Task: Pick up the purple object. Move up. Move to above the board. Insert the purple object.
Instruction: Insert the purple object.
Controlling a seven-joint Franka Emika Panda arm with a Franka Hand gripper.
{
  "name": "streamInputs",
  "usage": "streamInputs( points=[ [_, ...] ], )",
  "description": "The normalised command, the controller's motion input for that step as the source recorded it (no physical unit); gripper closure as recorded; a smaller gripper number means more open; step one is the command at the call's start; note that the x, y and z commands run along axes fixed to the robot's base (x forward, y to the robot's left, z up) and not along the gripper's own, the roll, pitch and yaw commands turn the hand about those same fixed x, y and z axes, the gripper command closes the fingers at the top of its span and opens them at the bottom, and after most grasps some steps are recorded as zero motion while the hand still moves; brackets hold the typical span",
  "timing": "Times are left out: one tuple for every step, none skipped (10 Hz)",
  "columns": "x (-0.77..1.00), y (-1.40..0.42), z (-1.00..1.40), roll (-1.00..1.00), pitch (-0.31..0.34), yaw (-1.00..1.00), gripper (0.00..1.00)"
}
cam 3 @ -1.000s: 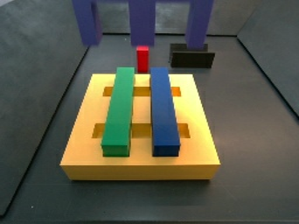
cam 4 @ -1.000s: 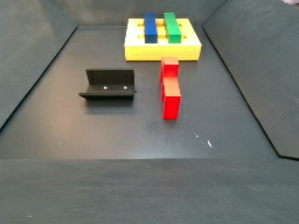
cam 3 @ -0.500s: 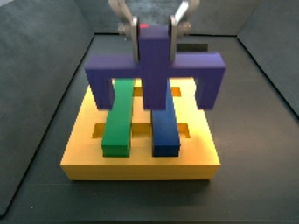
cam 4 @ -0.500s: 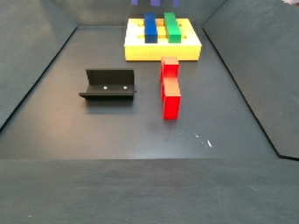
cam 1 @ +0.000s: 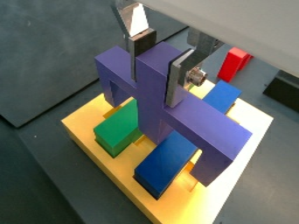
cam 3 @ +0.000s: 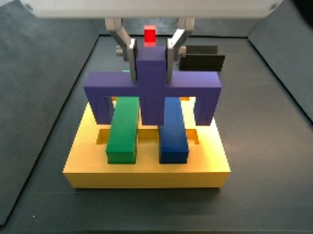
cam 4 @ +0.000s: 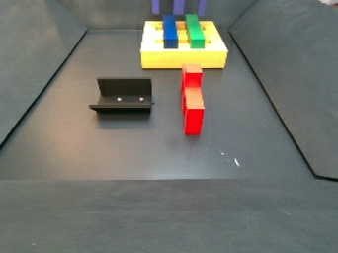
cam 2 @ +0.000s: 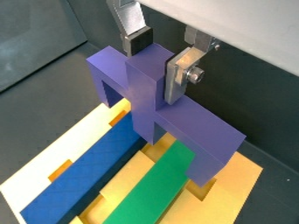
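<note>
We see the gripper (cam 1: 160,59) above the large flat yellow square board (cam 3: 146,167), its 2 flat silver fingers (cam 2: 183,72) clamped on the raised central post of the matte purple bridge-shaped object (cam 1: 176,112). The jaws press against opposite faces of that post in both wrist views.

The purple object (cam 3: 152,84) hangs over the board with its wide crossbar lying across the 2 long bars on the board: a long green bar (cam 3: 124,126) and a long blue bar (cam 3: 173,127), which lie side by side. The crossbar's 2 legs point down at the outer sides of these bars. In a side view the legs reach down near the board's top face; we cannot tell whether they touch it. In a wrist view the green bar (cam 2: 163,192) and blue bar (cam 2: 87,170) pass beneath the crossbar.

In a side view the board (cam 4: 184,60) sits at the far end of the dark floor, with purple legs (cam 4: 177,7) just showing above it. A long red block (cam 4: 193,99) lies on the floor in front of the board, and the dark L-shaped fixture (cam 4: 122,96) stands beside it, apart from both.
</note>
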Motion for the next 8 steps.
streamInputs(
  points=[
    [0.11, -0.07, -0.32, 0.0, -0.027, 0.05, 1.0],
    [0.12, 0.0, -0.34, 0.0, -0.026, 0.05, 1.0],
    [0.0, 0.0, -0.32, 0.01, -0.049, 0.02, 1.0],
    [-0.04, 0.0, -0.22, 0.02, -0.039, 0.0, 1.0],
    [-0.03, -0.05, -0.13, 0.02, -0.011, 0.0, 1.0],
    [-0.06, -0.13, 0.02, 0.02, 0.0, 0.01, 1.0],
    [-0.16, -0.09, 0.17, 0.09, 0.0, 0.0, 1.0],
    [-0.21, -0.06, 0.2, 0.08, 0.0, 0.0, 1.0]
  ],
)
